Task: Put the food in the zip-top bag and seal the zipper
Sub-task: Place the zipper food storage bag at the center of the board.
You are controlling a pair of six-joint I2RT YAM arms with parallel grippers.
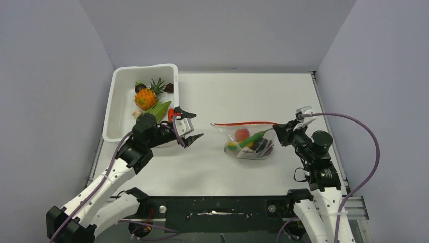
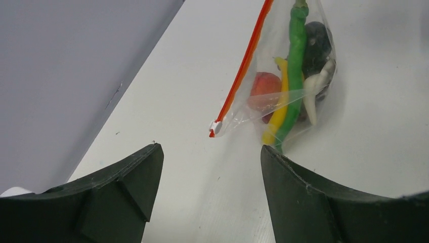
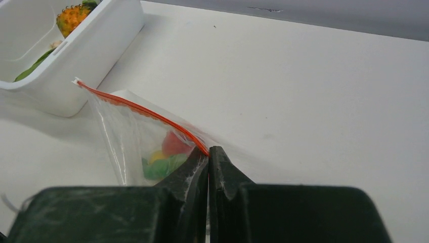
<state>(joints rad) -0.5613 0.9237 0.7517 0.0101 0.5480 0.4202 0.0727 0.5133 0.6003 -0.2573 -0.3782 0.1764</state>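
Note:
The clear zip-top bag [image 1: 250, 142] lies mid-table with its red-orange zipper [image 1: 243, 123] along the far edge. Inside it I see a red-orange round fruit [image 2: 264, 88], a yellow banana [image 2: 278, 109], a long green pod [image 2: 294, 61] and a large dark oval item. My right gripper [image 3: 208, 152] is shut on the zipper's right end [image 3: 200, 146] and holds that corner up. My left gripper [image 2: 210, 152] is open and empty, a short way left of the bag's free zipper end [image 2: 216, 126]. A pineapple [image 1: 145, 97] and a red chili [image 1: 171, 114] are at the white tub.
A white rectangular tub [image 1: 117, 101] stands at the back left, holding the pineapple, a green leaf-shaped piece [image 1: 161, 109] and dark small items. Grey walls close in the table on the left, back and right. A purple cable [image 1: 372, 147] loops by the right arm.

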